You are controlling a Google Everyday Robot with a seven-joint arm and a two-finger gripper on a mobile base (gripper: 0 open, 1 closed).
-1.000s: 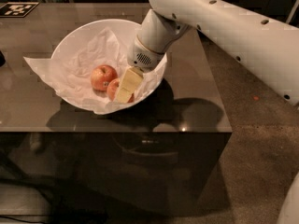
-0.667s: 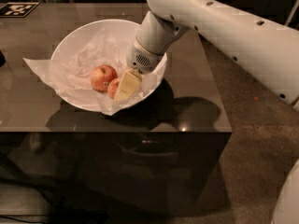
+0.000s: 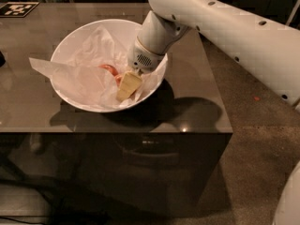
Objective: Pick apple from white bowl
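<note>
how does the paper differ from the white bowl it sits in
The white bowl is smooth with an even round rim; the paper is crumpled with ragged edges. The bowl holds the paper, while the paper's corner pokes out over the bowl's rim. Both are white. The gripper is down inside the bowl.

My gripper (image 3: 128,86), matt cream plastic, sits right of centre in the smooth, glossy white bowl (image 3: 115,29), on thin crumpled paper (image 3: 84,78). My arm (image 3: 234,27) wears a smooth white plastic shell. The dark table (image 3: 28,111) is polished and reflective.
</note>
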